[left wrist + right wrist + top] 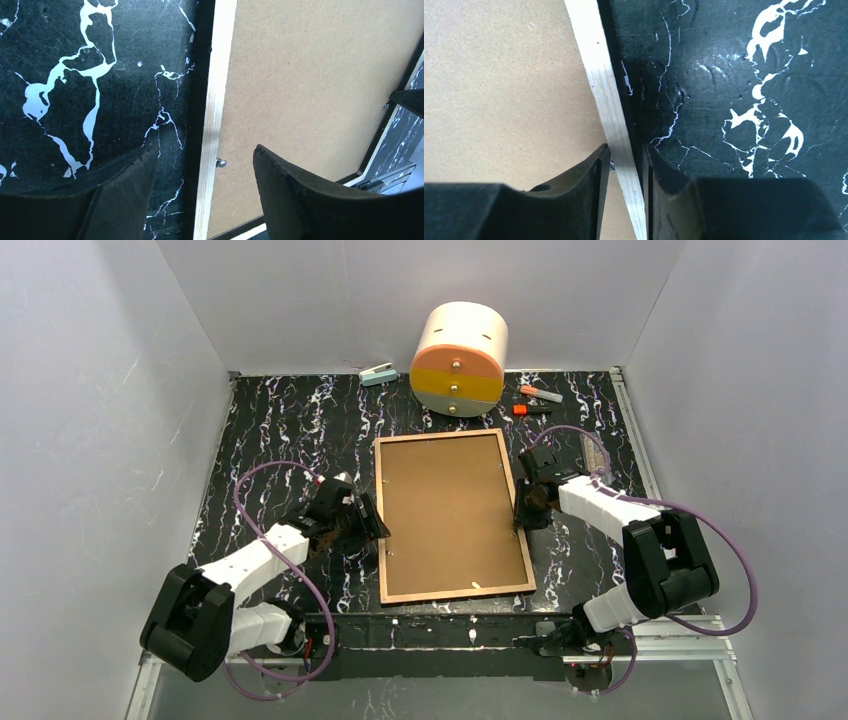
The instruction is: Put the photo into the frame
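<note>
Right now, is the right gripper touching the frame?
Not touching. In the right wrist view the right gripper straddles the frame's rim, fingers on both sides, a gap still showing.

Open table [270, 430] flanking frame [438, 435]; cylinder [458, 358] behind.

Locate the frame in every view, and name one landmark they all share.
Top external: the frame lies back up, mid-picture.
Left wrist: the frame shows as a tan rim running vertically down the middle.
Right wrist: the frame shows as a tan rim slanting down the centre.
Shared landmark: the brown backing board inside the rim.
</note>
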Tool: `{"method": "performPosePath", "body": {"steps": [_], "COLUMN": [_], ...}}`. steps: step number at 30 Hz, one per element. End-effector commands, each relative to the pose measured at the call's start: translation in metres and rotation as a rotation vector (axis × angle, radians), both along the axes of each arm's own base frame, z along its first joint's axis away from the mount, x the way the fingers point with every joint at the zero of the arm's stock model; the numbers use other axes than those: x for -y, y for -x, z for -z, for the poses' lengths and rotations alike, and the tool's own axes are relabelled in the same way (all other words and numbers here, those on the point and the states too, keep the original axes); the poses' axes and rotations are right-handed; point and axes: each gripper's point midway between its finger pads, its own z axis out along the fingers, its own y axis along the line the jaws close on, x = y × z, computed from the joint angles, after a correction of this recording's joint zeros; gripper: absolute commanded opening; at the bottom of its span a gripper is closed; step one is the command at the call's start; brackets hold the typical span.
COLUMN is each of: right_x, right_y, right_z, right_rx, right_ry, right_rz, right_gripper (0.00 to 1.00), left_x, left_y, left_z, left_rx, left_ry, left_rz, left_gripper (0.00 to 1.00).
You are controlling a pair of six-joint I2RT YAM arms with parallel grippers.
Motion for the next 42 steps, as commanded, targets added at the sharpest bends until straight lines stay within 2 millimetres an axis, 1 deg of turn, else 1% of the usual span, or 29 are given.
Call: {"method": "performPosePath", "body": {"steps": [1,4,6,8,9,12,16,22,28,32,34,36,37,42], "right_x": [0.0,-0.004,-0.004,-0.001,0.0,0.005,0.009,0.013,0.017,0.013,0.009,0.003,0.001,-0.004], "right_y": [0.014,0.015,0.017,0.021,0.023,0.029,0.036,0.04,0.036,0.034,0.033,0.032,0.03,0.014], "right_z": [0.006,0.003,0.003,0.003,0.005,0.008,0.009,0.004,0.003,0.004,0.005,0.004,0.003,-0.01], "right_rx": [-0.062,-0.062,-0.07,-0.085,-0.096,-0.117,-0.137,-0.139,-0.12,-0.112,-0.114,-0.11,-0.101,-0.029], "right_ry": [0.008,-0.015,-0.018,-0.006,0.002,0.02,0.034,0.045,0.06,0.032,0.008,-0.019,-0.031,-0.058], "right_rz": [-0.049,-0.073,-0.077,-0.07,-0.066,-0.046,-0.026,0.007,0.053,0.081,0.082,0.071,0.069,0.073], "right_gripper": [0.37,0.37,0.43,0.47,0.47,0.47,0.44,0.44,0.42,0.38,0.37,0.4,0.43,0.53], "left_x": [-0.002,-0.003,-0.007,-0.011,-0.013,-0.016,-0.018,-0.026,-0.028,-0.028,-0.027,-0.027,-0.027,-0.027], "left_y": [0.007,0.009,0.01,0.011,0.013,0.015,0.019,0.024,0.025,0.026,0.026,0.025,0.026,0.025], "left_z": [0.011,0.019,0.025,0.031,0.034,0.039,0.043,0.05,0.051,0.051,0.051,0.05,0.049,0.048], "left_rx": [-0.034,-0.055,-0.073,-0.088,-0.097,-0.112,-0.132,-0.162,-0.162,-0.164,-0.164,-0.159,-0.158,-0.152], "left_ry": [-0.005,-0.015,-0.035,-0.055,-0.063,-0.076,-0.08,-0.102,-0.104,-0.1,-0.098,-0.095,-0.095,-0.093], "left_rz": [0.003,-0.007,-0.023,-0.041,-0.054,-0.067,-0.086,-0.141,-0.161,-0.159,-0.158,-0.159,-0.159,-0.156], "left_gripper": [0.68,0.68,0.66,0.63,0.6,0.45,0.33,0.28,0.28,0.28,0.28,0.29,0.29,0.29]}}
